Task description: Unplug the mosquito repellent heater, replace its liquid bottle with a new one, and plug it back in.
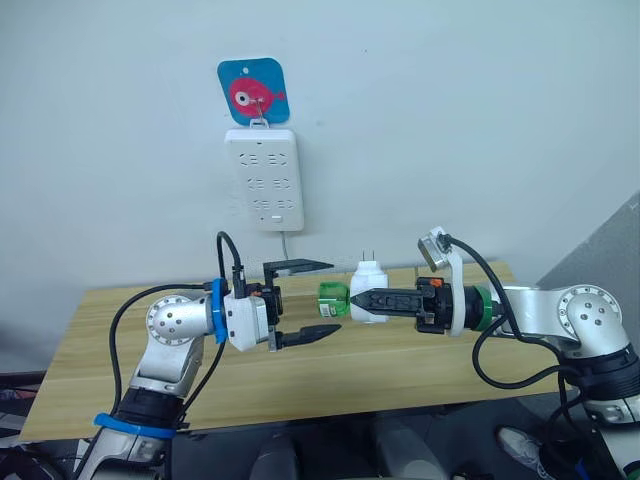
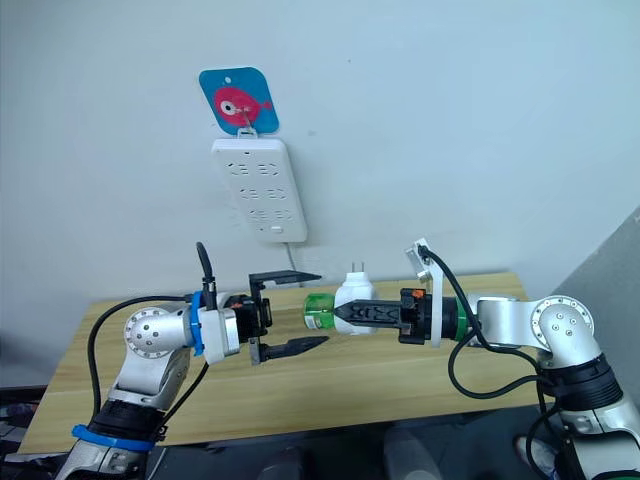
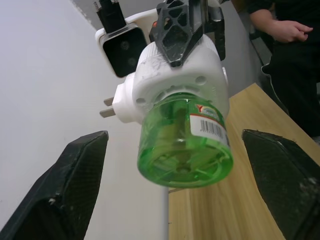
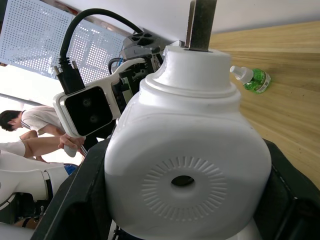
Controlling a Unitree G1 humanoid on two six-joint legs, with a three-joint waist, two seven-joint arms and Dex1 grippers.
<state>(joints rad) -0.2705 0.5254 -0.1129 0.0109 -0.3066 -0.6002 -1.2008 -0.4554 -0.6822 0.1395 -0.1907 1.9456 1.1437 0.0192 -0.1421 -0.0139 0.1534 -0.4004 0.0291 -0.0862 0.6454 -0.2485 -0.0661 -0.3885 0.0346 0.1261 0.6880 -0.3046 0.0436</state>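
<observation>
Left eye view: the right tool (image 1: 356,299) is seen pinching the mosquito repellent heater (image 1: 368,292) between its two black fingers, held in the air above the worktop (image 1: 120,330); the heater's two prongs (image 1: 367,256) are pointed upward, and its green liquid bottle (image 1: 333,298) is turned sideways toward the left tool (image 1: 318,299); the left tool is spread wide, one finger above and one below, just beside the bottle's base without touching it. Below the heater, a second green bottle (image 4: 251,79) is seen standing upright on the worktop in the right wrist view. Above the heater, a white power strip (image 1: 264,179) is hung on the wall under a blue fish hook (image 1: 254,93). Beyond the heater, a person (image 3: 290,60) is visible in the left wrist view.
</observation>
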